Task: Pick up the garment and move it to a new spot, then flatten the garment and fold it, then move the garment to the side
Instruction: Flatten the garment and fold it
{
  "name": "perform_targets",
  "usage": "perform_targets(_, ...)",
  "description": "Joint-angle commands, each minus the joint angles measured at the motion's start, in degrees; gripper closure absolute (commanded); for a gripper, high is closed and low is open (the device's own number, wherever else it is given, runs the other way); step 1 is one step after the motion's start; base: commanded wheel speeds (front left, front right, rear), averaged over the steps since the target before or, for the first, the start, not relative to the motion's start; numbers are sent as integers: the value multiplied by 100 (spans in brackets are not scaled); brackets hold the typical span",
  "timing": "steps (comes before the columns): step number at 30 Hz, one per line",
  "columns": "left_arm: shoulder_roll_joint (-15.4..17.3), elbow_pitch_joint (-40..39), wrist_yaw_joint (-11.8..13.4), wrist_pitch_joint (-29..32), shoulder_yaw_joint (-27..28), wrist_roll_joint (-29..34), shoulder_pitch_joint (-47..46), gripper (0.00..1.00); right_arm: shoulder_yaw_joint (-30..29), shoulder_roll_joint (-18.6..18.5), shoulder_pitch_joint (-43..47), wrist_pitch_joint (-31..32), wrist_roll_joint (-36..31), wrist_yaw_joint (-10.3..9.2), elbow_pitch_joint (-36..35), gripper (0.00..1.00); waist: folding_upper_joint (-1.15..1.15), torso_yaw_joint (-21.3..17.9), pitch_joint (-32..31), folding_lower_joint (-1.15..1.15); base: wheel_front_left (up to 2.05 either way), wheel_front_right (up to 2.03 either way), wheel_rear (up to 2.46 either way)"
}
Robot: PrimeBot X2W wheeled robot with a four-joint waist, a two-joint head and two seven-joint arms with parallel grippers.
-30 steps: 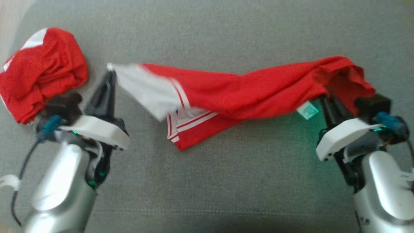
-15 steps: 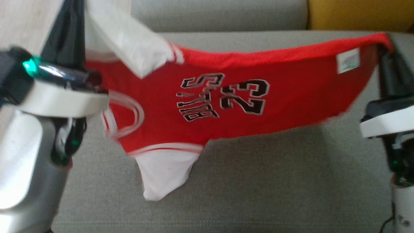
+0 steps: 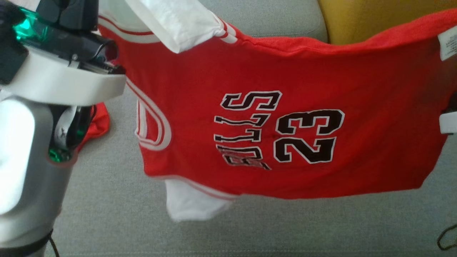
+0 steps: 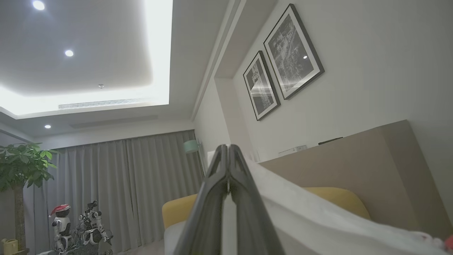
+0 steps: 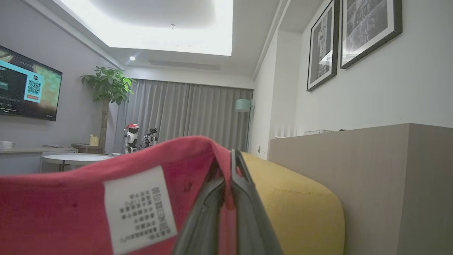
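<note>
Garment [image 3: 285, 142] hanging spread above sofa [image 3: 107, 221], left tool [image 4: 228, 148] and right tool [image 5: 230, 157] each pinching its upper edge. Risk: thin hem slipping free; dangling white sleeve [image 3: 192, 207] tucking under when lowering onto sofa.

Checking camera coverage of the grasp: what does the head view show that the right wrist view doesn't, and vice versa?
Head view: the jersey's printed front with the number 23, the grey sofa seat. Right wrist view: the right gripper shut on the red hem, a TV, a plant. Both: the red jersey, its white label, the yellow cushion.
</note>
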Motion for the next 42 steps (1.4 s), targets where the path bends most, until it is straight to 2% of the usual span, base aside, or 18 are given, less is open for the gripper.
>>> perform_targets(1,153,-23,-26,42,209,-33,-438,100,91,-75,-339,32,79,-4,-74,100,0,-3,4,0,0,0,0)
perform_targets(7,-1,710,-192,-24,121,-184,-811,100,122,-87,-735,-53,270,-4,472,100,0,-9,91,0,0,0,0)
perform_targets(12,-198,1931,-467,-309,30,-232,-1555,100,396,-67,-1586,-230,549,-4,1398,100,0,-71,342,0,0,0,0)
perform_targets(13,-198,1931,-467,-309,30,-232,-1555,100,396,-67,-1586,-230,549,-4,1398,100,0,-71,342,0,0,0,0)
perform_targets(21,-478,3989,-743,-932,72,-160,-3103,100,937,107,-3528,-883,895,-4,3298,100,0,-241,988,0,0,0,0)
perform_targets(26,-628,5054,-731,-1155,119,55,-4085,100,1239,293,-4776,-1580,975,-4,4749,100,0,-358,1375,0,0,0,0)
perform_targets(30,-712,5569,-742,-1192,178,215,-4678,100,1486,456,-5580,-2246,1022,-4,5795,100,0,-418,1756,0,0,0,0)
perform_targets(33,-843,5873,-763,-1194,234,271,-4772,100,1796,543,-5944,-2458,1017,-4,6568,100,0,-395,2055,0,0,0,0)
perform_targets(37,-1008,6456,-838,-1196,305,226,-4457,100,2128,665,-6127,-2526,1066,-4,7567,100,0,-358,2334,0,0,0,0)
perform_targets(42,-1169,7102,-929,-1196,393,121,-3935,100,2481,740,-6095,-2505,1118,-4,8443,100,0,-274,2577,0,0,0,0)
